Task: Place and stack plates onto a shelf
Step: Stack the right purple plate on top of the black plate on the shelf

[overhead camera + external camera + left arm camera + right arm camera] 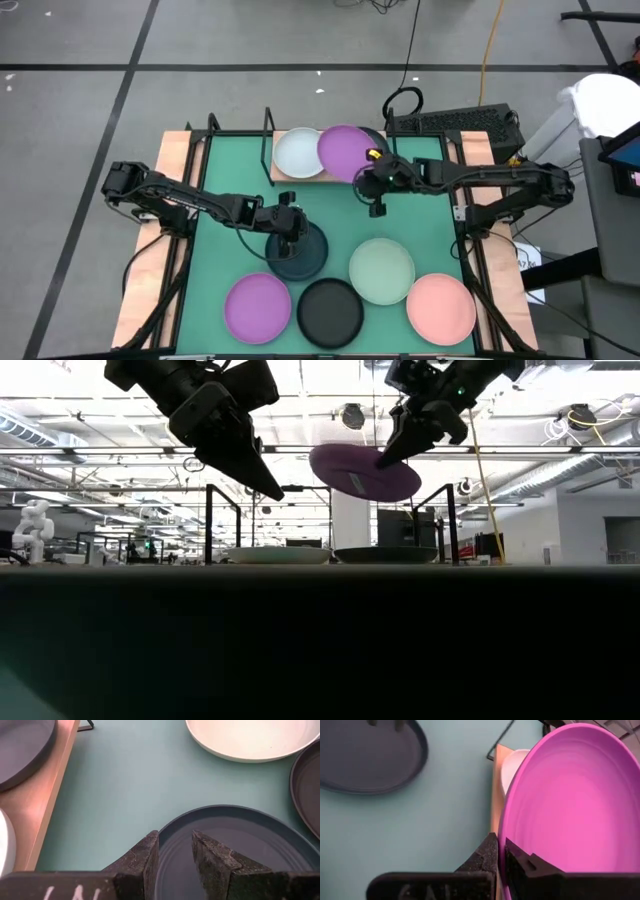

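Plates in high view, eight total: two purple (346, 152) (257, 307), one white (296, 153), one dark grey (377, 140), one dark teal (312, 256), one black (330, 310), one pale mint (381, 270), one salmon pink (440, 308). One shelf (282, 179). Two robot arms.

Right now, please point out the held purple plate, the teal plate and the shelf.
held purple plate (344, 152), high view, its centre
teal plate (310, 258), high view, its right rim
shelf (276, 177), high view, board's front left corner
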Controlling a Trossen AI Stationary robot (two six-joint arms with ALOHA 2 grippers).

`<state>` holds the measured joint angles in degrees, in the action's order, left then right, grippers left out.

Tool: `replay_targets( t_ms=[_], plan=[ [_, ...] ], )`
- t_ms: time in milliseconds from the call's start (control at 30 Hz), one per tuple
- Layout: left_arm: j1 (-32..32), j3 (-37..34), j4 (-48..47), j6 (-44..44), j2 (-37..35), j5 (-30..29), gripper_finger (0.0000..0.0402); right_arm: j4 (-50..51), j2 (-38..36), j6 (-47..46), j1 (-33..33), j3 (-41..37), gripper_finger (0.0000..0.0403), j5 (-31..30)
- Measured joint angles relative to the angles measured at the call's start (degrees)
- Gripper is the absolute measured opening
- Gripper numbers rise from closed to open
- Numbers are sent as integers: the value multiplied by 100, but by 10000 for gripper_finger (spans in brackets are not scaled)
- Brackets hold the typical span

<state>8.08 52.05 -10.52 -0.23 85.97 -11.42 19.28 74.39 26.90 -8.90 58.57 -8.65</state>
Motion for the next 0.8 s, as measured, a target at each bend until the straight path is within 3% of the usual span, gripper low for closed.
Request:
replay_targets(
  t_ms=[800],
  plan=[
    [0,-2,16,0,0,-2,124,-96,755,279,-1061,-2,2,130]
  ],
)
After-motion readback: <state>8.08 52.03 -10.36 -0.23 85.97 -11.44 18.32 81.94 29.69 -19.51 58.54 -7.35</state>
